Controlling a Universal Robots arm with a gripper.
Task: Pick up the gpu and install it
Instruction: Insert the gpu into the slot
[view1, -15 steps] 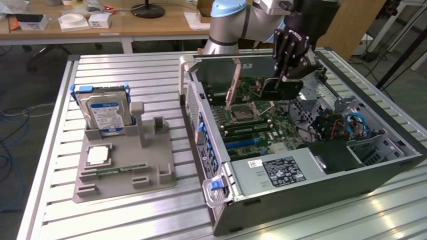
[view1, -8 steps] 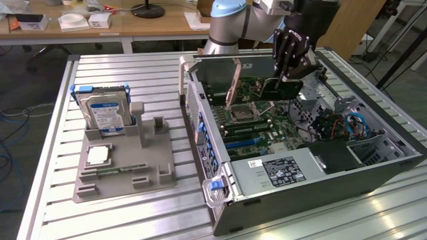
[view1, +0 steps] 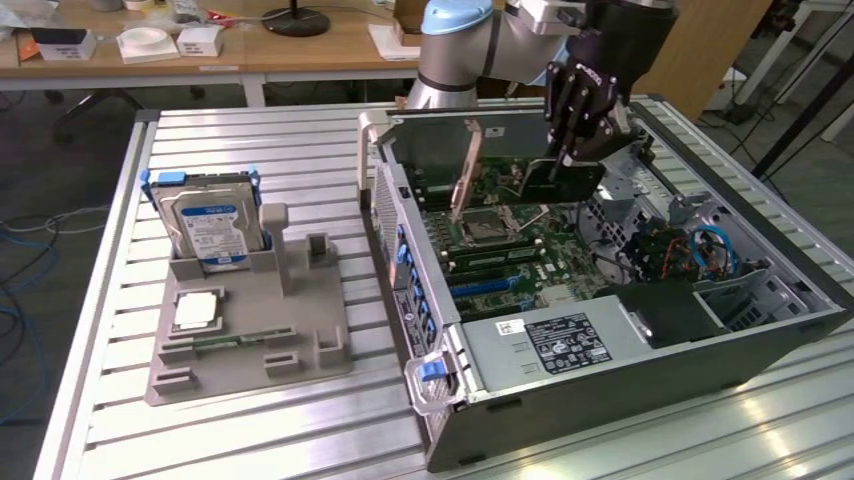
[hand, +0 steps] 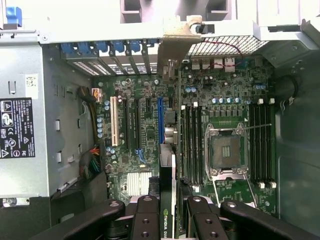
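Observation:
My gripper (view1: 577, 152) is inside the top of the open computer case (view1: 801, 300), shut on the gpu (view1: 561, 182). The gpu is a dark card with a green board that hangs below the black fingers (view1: 571, 100), above the motherboard (view1: 514, 262). In the wrist view the gpu (hand: 168, 200) runs edge-on away from the gripper (hand: 170, 212). Its metal end bracket (hand: 175, 42) reaches the case's rear slot openings. The card's edge lies along the blue expansion slot (hand: 160, 120), just beside it. I cannot tell how high it is above the slot.
On the table left of the case stands a grey fixture (view1: 247, 335). It carries a hard drive with a blue label (view1: 207, 225), a processor chip (view1: 198, 310) and a memory stick (view1: 240, 340). The power supply (view1: 561, 342) is at the case's near side, and coloured cables (view1: 701, 250) crowd the case's right end.

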